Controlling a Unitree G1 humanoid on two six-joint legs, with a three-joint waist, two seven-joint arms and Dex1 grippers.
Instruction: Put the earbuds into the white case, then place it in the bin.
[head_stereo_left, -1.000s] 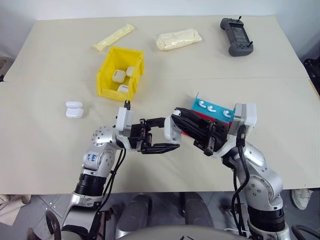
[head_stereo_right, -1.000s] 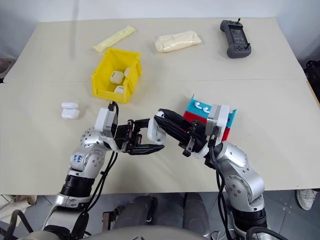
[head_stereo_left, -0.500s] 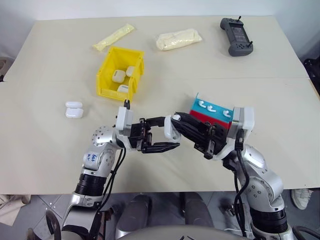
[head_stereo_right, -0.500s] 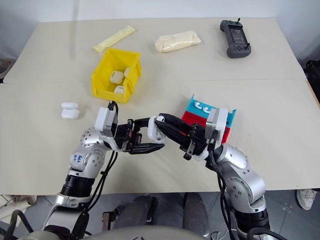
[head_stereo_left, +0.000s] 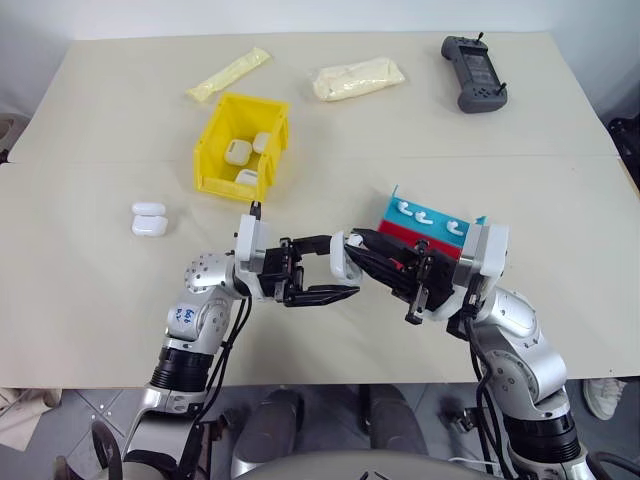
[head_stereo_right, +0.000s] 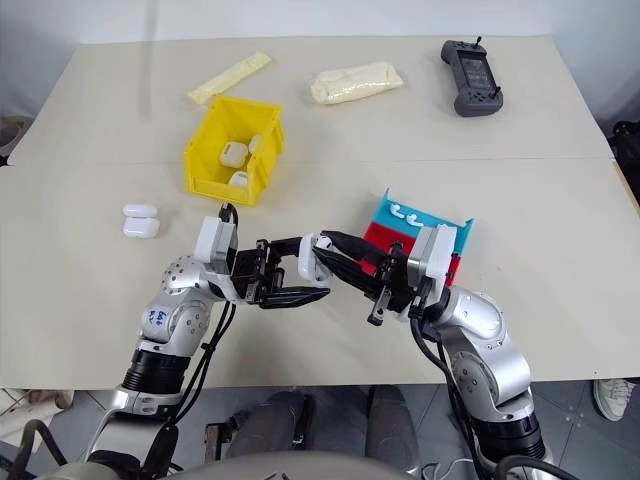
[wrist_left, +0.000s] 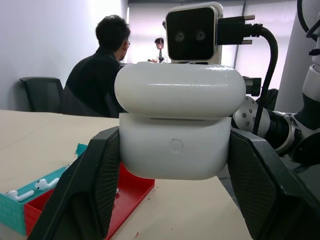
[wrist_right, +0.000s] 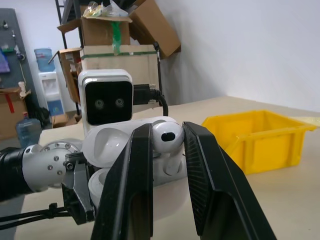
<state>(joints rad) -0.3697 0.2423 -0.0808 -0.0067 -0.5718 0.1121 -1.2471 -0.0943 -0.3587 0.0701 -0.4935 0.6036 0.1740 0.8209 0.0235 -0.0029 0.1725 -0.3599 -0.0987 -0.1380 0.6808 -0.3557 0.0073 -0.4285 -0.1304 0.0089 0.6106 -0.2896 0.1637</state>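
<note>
From where I stood, the left gripper (head_stereo_left: 338, 281) had its fingers clamped tight on the sides of the white case (wrist_left: 176, 125), lid up, though the right gripper's (wrist_right: 166, 150) fingers crossed in front of it and hid most of the opening. Those nearly closed fingers pinched one earbud (wrist_right: 167, 141) just over the case, its stem sunk behind them and hard to make out. Beyond both sets of fingertips the bin (head_stereo_left: 240, 145) sat on the beige table (head_stereo_left: 100, 130), the red-and-blue tray (head_stereo_left: 425, 226) lay just behind the right fingers, and a seated person (wrist_left: 100, 75) showed past the case.
</note>
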